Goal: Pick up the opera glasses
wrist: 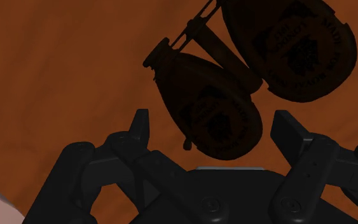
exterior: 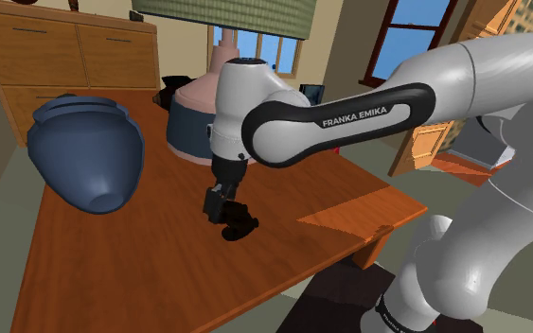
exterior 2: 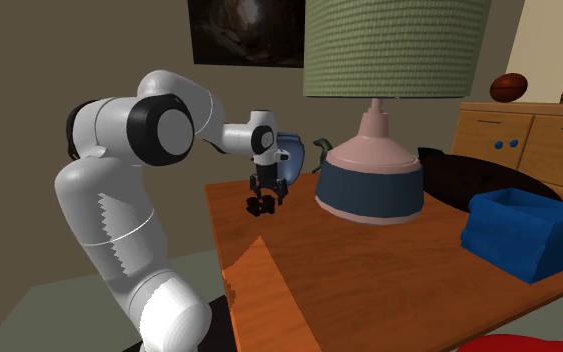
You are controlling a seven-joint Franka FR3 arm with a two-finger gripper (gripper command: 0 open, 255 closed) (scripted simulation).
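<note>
while the black two-finger gripper (exterior: 219,210) hangs low over the brown wooden desk (exterior: 141,265), its fingers (wrist: 139,130) stand wide apart, clasping nothing. the dark, twin-barrelled opera glasses (exterior: 239,225) lie on the desk just beyond the fingertips, one barrel between them but untouched. in the shoulder view, a big dark-blue vase (exterior: 89,151) on its side sits at ten o'clock from the glasses, a pink-and-blue lamp base (exterior: 193,118) at twelve.

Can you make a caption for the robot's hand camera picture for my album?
Open black jaws hover over dark opera glasses lying on the brown table, one barrel between them.
</note>
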